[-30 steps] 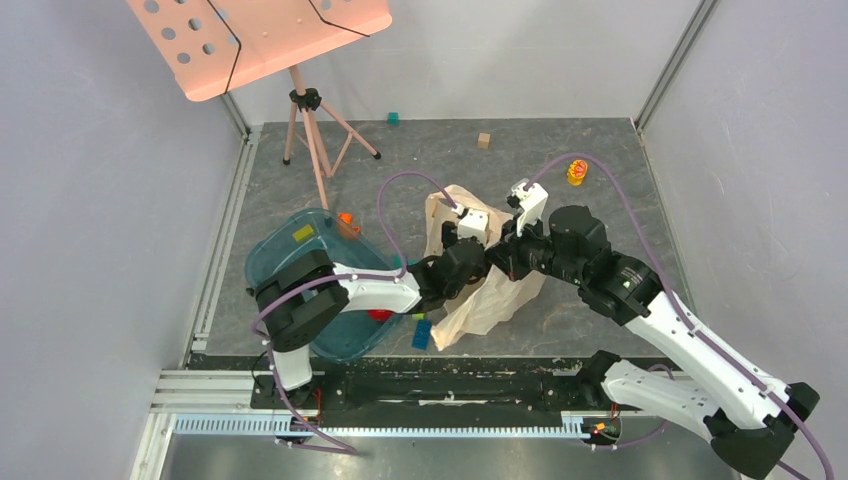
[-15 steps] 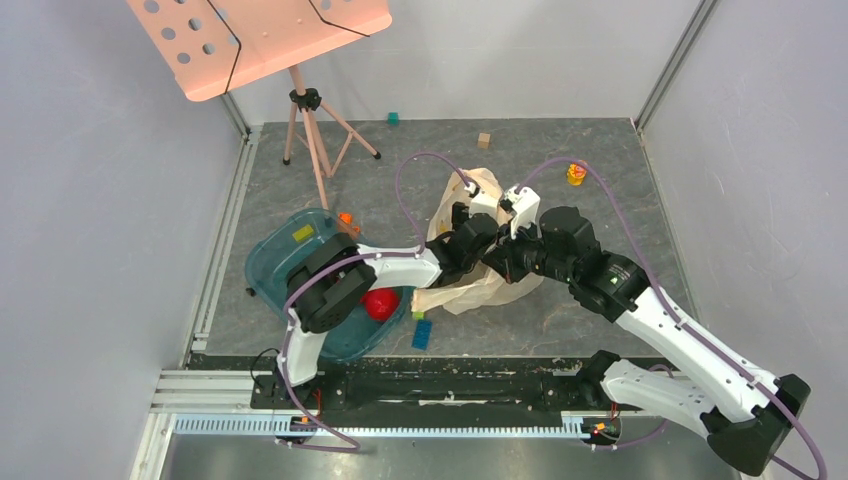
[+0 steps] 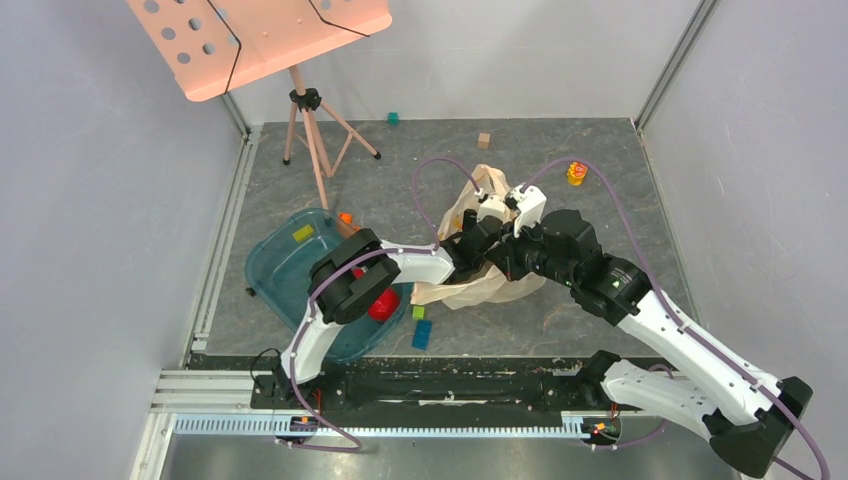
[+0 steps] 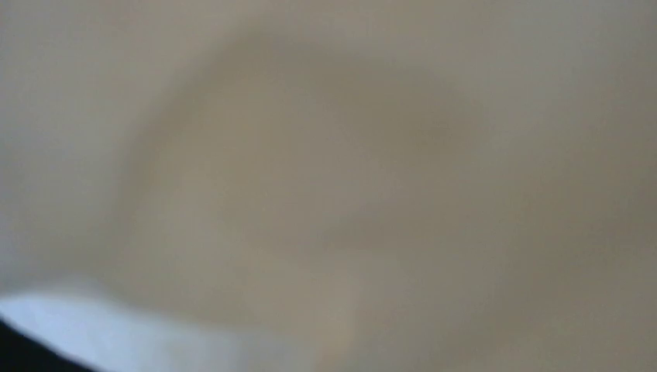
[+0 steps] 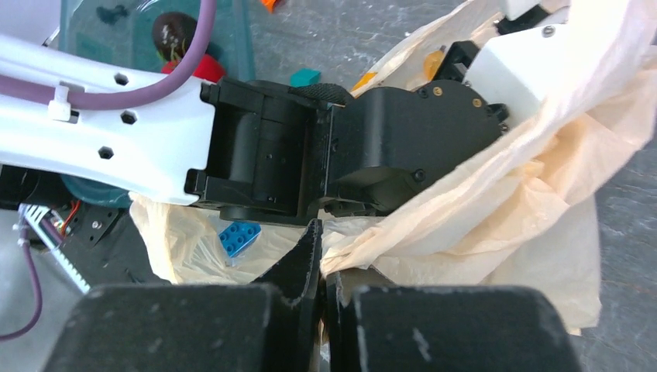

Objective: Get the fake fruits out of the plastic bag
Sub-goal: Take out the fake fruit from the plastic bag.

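The peach-beige plastic bag (image 3: 487,287) lies crumpled mid-table. My right gripper (image 5: 324,267) is shut on a fold of its rim (image 5: 403,248) and holds it up. The left arm's black wrist (image 3: 478,235) reaches into the bag's mouth, and its fingers are hidden inside. Blurred beige plastic fills the left wrist view. One red fake fruit (image 3: 382,304) sits in the teal tray (image 3: 282,268). A dark lump (image 5: 172,29) beside the red fruit (image 5: 208,68) looks like an avocado.
A blue block (image 3: 421,335) and a green block (image 3: 418,312) lie at the bag's near-left edge. A yellow-orange toy (image 3: 576,172), a wooden cube (image 3: 484,140) and a teal cube (image 3: 393,118) sit at the back. A pink music stand (image 3: 305,120) stands at the back left.
The left arm has swung from over the tray and pushed further into the bag. The red fruit now shows uncovered in the tray. The right gripper has kept its hold on the bag.
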{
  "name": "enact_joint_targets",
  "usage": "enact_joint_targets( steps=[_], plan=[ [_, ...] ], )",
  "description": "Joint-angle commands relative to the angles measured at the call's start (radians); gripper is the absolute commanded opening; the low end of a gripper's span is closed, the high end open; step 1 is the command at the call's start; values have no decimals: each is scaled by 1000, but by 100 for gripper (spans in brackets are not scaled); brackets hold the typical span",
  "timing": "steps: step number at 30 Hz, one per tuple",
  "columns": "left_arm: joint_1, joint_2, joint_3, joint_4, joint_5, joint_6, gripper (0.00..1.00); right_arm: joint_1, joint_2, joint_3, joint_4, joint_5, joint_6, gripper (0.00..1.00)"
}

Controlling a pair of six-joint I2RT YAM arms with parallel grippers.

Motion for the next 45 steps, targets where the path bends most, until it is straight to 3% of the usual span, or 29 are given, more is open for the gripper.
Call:
enact_joint_targets(
  steps=[1,6,14,25,31,38,40,44,45],
  plan=[
    [21,44,41,-79,10,-57,73,9,-36,-4,64,79,21,0],
    [34,-1,0,-101,54,-66,58,7,-54,-4,58,135,19,0],
    [33,-270,-169,-88,171,-17,56,7,-81,-29,20,292,7,0],
    [32,-576,-373,-120,340,-5,55,7,-127,-56,-17,376,-38,0],
    [32,-644,-419,-122,438,-2,55,7,-134,-73,-20,369,-41,0],
    [31,-641,-456,-149,412,-13,54,7,-133,-103,-51,370,-72,1],
    [31,-635,-466,-152,363,-36,52,7,-134,-109,-63,362,-76,7],
    [22,-605,-465,-150,277,-56,50,7,-155,-98,-53,313,-80,51],
    [16,-596,-458,-156,255,-58,49,7,-164,-87,-48,296,-79,58]
  ],
)
